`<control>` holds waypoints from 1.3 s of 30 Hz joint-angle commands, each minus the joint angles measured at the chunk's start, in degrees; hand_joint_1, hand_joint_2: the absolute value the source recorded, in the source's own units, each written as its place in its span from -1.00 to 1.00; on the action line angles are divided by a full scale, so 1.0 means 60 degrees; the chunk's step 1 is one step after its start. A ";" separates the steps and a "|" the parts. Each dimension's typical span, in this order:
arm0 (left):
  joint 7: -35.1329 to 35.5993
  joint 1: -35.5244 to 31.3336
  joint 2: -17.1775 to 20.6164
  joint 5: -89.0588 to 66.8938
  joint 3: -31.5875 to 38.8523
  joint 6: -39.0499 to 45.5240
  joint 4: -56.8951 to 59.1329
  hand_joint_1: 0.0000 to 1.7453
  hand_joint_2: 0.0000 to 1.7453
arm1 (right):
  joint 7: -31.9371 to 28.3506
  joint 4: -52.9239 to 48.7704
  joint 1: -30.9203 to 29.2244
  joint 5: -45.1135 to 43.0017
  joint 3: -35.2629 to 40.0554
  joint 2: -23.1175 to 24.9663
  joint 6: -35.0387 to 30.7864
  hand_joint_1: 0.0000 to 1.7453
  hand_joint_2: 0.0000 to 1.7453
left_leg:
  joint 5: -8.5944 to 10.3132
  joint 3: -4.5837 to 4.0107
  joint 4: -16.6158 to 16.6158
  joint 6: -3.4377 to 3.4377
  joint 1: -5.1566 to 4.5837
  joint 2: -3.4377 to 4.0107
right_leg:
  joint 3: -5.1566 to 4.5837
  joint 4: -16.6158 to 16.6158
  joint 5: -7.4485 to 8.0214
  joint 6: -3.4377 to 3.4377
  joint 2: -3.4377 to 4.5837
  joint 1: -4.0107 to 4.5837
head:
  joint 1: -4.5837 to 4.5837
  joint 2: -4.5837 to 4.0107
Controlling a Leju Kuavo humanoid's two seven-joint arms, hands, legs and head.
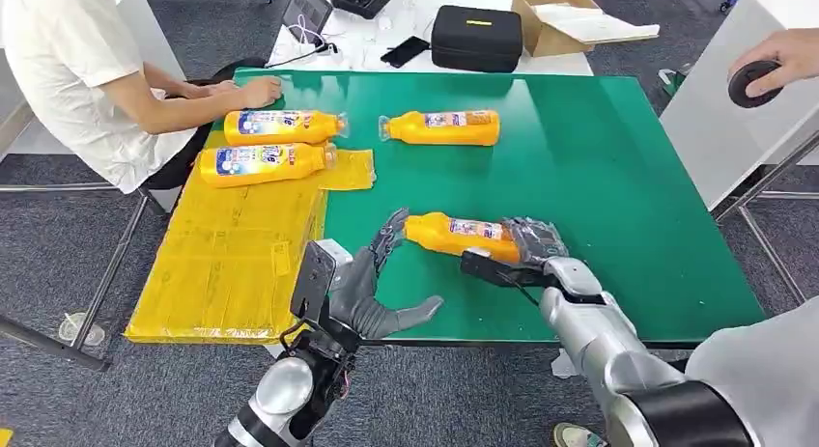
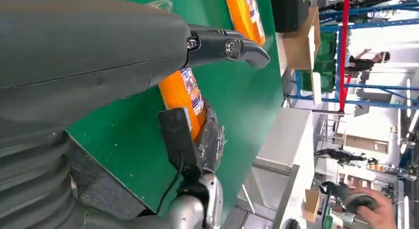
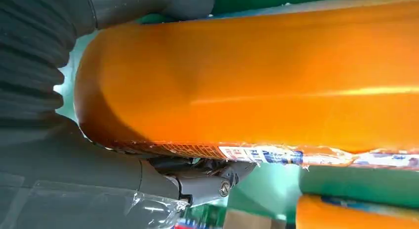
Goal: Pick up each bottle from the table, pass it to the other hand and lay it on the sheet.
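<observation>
At the far left of the green counter (image 1: pixel 628 177) a seated person (image 1: pixel 87 80) rested a hand beside two orange bottles (image 1: pixel 270 143) lying on the yellow sheet (image 1: pixel 232 254), which hung over the counter's left edge. Right of these, a third bottle (image 1: pixel 442 127) lay alone on bare green, well apart from the near edge. Near the front edge, the left hand (image 1: pixel 372 293) was spread wide, holding nothing, fingers (image 1: pixel 391 230) reaching up beside the cap end of the held bottle (image 1: pixel 454 235). The right hand (image 1: pixel 526 249) gripped that bottle by its base end, its fingers wrapped around it. Right of it the counter was open green out to the right edge, where another person's hand (image 1: pixel 782 66) held a dark round object (image 1: pixel 751 82). The left wrist view showed the held bottle's label (image 2: pixel 190 90) and the right hand (image 2: pixel 197 140) around it; the right wrist view showed the orange body (image 3: pixel 257 80) pressed close against the palm.
</observation>
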 commanded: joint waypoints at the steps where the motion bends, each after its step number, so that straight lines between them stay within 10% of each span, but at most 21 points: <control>1: 0.0046 -0.0382 0.0155 0.0050 -0.0262 -0.0064 0.0569 -1.00 1.00 | -0.0450 0.0826 0.0686 -0.0442 -0.0129 -0.0148 0.0699 0.96 1.00 | -0.0001 0.0037 -0.0018 0.0003 0.0011 -0.0044 | 0.0063 -0.0027 -0.0013 -0.0015 -0.0053 0.0015 | 0.0004 0.0000; 12: -0.0639 0.0292 -0.0131 0.1107 0.0825 0.1199 0.1581 -1.00 1.00 | -0.4215 -0.1573 0.1635 -0.4289 -0.1918 0.1212 -0.0802 1.00 1.00 | -0.0034 0.0093 -0.0026 0.0007 0.0005 0.0050 | 0.0094 -0.0029 0.0008 -0.0022 0.0040 0.0010 | 0.0004 0.0000; 39: -0.0568 0.0805 0.0454 0.1921 0.0381 0.0156 0.1416 -1.00 1.00 | -0.5165 -0.6145 0.3722 -0.8300 -0.0199 0.2010 -0.1188 1.00 1.00 | -0.0030 -0.0069 -0.0006 0.0002 0.0008 0.0034 | -0.0058 -0.0001 -0.0015 -0.0018 0.0041 0.0010 | 0.0000 0.0000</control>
